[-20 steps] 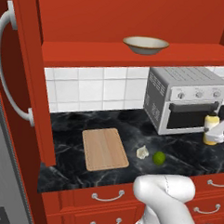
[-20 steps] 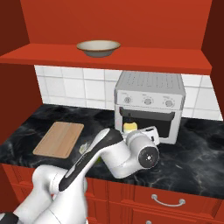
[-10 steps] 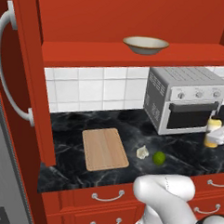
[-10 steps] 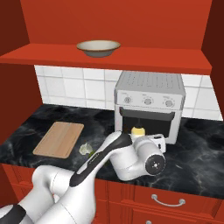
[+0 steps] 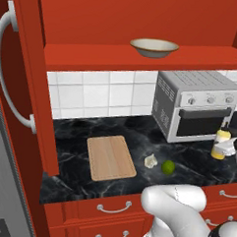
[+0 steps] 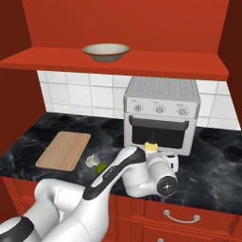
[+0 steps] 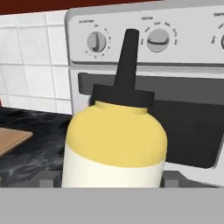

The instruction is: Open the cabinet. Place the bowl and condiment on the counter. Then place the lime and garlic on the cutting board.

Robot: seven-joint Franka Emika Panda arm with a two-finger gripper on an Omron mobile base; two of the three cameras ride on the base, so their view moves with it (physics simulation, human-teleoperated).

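Note:
The cabinet (image 5: 28, 86) stands open, its door swung out to the left. On its shelf sits the cream bowl (image 5: 154, 47) (image 6: 106, 52). My gripper (image 6: 158, 153) (image 7: 111, 177) is shut on the yellow condiment (image 5: 220, 143) (image 6: 151, 146) (image 7: 114, 140), which stands upright low over the black counter (image 5: 75, 138) in front of the toaster oven; I cannot tell whether its base touches. The garlic (image 5: 150, 161) (image 6: 91, 160) and lime (image 5: 168, 167) (image 6: 101, 168) lie side by side on the counter, just right of the cutting board (image 5: 111, 157) (image 6: 64, 150).
A silver toaster oven (image 5: 197, 105) (image 6: 160, 113) stands at the back right of the counter, directly behind the condiment. Red drawers (image 5: 110, 213) run below the counter's front edge. White tiles (image 5: 92, 94) back the worktop.
My gripper has carried the condiment downward in front of the toaster oven, closer to the counter. The bowl, lime, garlic and cutting board have not moved.

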